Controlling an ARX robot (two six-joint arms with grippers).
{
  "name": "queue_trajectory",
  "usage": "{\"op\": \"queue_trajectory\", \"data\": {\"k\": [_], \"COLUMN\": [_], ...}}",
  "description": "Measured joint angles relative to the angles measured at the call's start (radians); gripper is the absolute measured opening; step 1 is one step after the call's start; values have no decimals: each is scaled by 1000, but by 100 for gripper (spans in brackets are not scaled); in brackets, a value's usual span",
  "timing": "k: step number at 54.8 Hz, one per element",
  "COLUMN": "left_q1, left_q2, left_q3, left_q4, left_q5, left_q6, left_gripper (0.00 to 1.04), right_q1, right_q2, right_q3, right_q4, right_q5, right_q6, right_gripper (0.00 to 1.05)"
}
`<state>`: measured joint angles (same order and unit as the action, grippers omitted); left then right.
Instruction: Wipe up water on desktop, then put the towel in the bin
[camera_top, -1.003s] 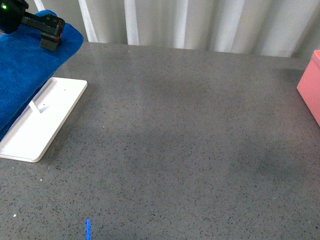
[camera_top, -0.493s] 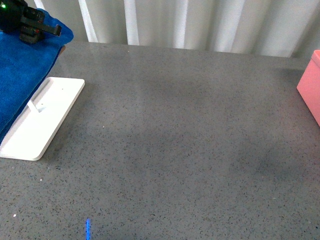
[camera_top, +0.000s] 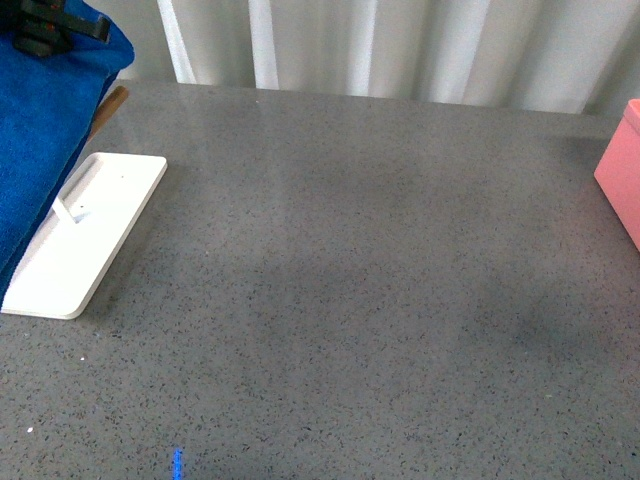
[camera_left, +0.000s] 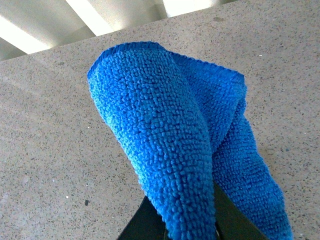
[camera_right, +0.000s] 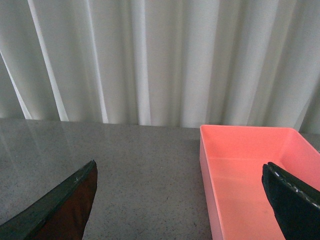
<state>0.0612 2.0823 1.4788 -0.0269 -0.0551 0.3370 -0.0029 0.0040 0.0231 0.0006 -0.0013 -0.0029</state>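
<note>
The blue towel (camera_top: 40, 130) hangs at the far left of the front view, draped from my left gripper (camera_top: 45, 30) at the top left corner, which is shut on it. In the left wrist view the towel (camera_left: 170, 145) hangs folded between the dark fingers (camera_left: 145, 222) above the grey speckled desktop (camera_left: 50, 140). The desktop (camera_top: 380, 280) fills the front view; I see no water on it. The pink bin (camera_top: 622, 170) shows at the right edge. In the right wrist view my right gripper (camera_right: 182, 200) is open and empty, above the desktop beside the empty bin (camera_right: 250, 170).
A flat white tray (camera_top: 85, 240) with a small upright peg lies at the left, partly under the hanging towel. A wooden rod (camera_top: 108, 108) pokes out beside the towel. White curtains (camera_top: 400, 45) close off the far edge. A small blue mark (camera_top: 177, 462) lies near the front edge.
My left gripper has risen and moved left toward the top left corner, lifting the towel with it; the wooden rod now shows beside the towel.
</note>
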Motion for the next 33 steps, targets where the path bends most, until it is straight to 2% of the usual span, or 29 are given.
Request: {"op": "queue_trajectory", "data": {"k": [19,33], "left_q1": [-58,-137], "left_q2": [-160,-294], "left_q3": [67,89], "left_q4": [-67,-34], "left_q5": [123,242], "left_q6": [-182,-350], "left_gripper": [6,6], "right_q1": [0,0], "right_q2": [0,0], "right_q3": [0,0], "right_q4": [0,0], "right_q5": [0,0], "right_q6": [0,0], "right_gripper": [98,98]}}
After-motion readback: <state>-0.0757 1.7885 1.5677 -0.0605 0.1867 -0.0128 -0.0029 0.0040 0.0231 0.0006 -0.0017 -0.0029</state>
